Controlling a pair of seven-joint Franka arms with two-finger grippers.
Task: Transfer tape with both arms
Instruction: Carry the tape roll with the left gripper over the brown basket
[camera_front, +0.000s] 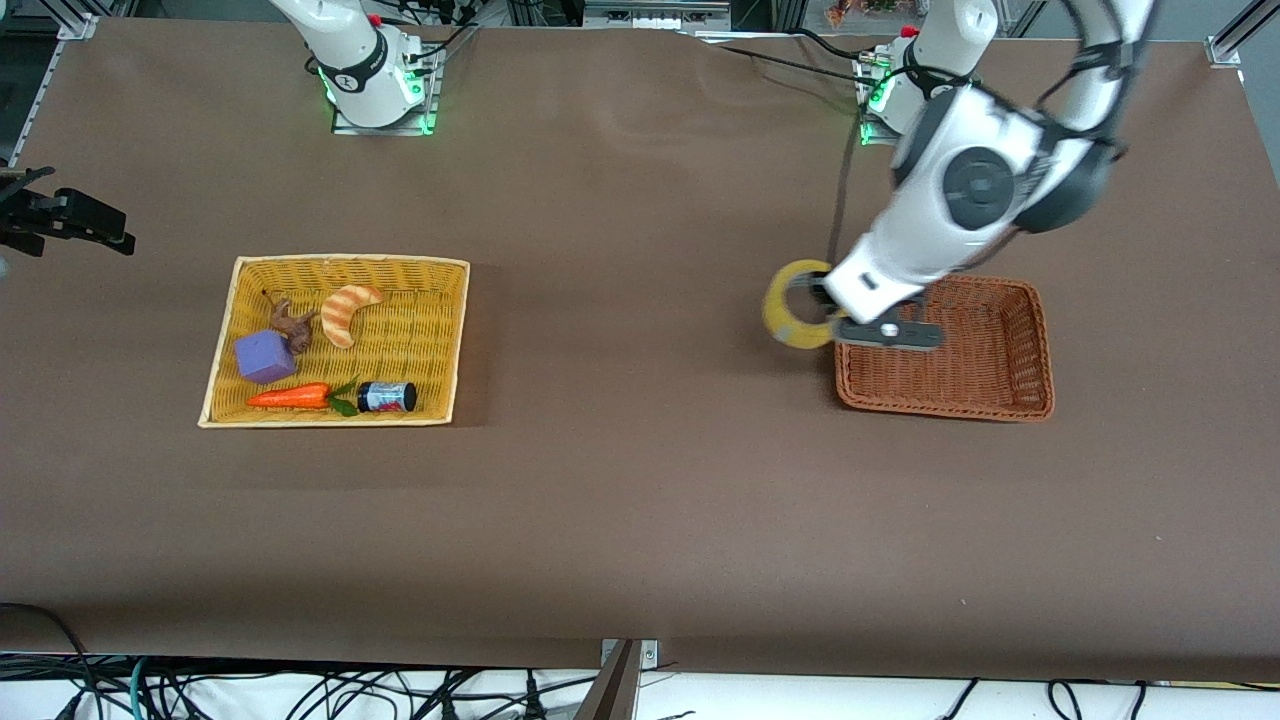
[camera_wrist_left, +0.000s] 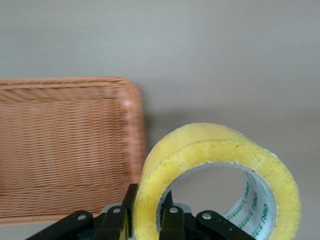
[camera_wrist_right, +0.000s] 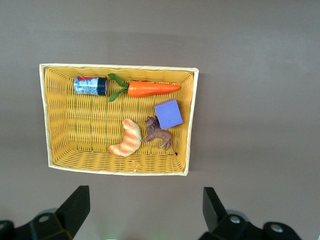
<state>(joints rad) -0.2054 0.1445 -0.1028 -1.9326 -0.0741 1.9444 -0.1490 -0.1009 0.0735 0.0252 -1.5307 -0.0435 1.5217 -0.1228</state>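
Note:
The tape (camera_front: 790, 325), a thick yellowish ring with a grey core, is held upright in my left gripper (camera_front: 828, 308). It hangs over the table beside the brown basket's (camera_front: 1000, 405) rim, on the side toward the right arm's end. In the left wrist view one finger (camera_wrist_left: 172, 217) is inside the ring and the other outside, pinching the tape's (camera_wrist_left: 215, 150) wall at my left gripper (camera_wrist_left: 149, 216). My right gripper (camera_wrist_right: 145, 210) is open and empty, high over the table near the yellow basket (camera_wrist_right: 190, 120); it shows at the left edge of the front view.
The yellow basket (camera_front: 440, 340) toward the right arm's end holds an orange-striped croissant toy (camera_front: 348, 312), a purple block (camera_front: 264, 357), a brown animal figure (camera_front: 291, 324), a carrot (camera_front: 290, 397) and a small jar (camera_front: 388, 397).

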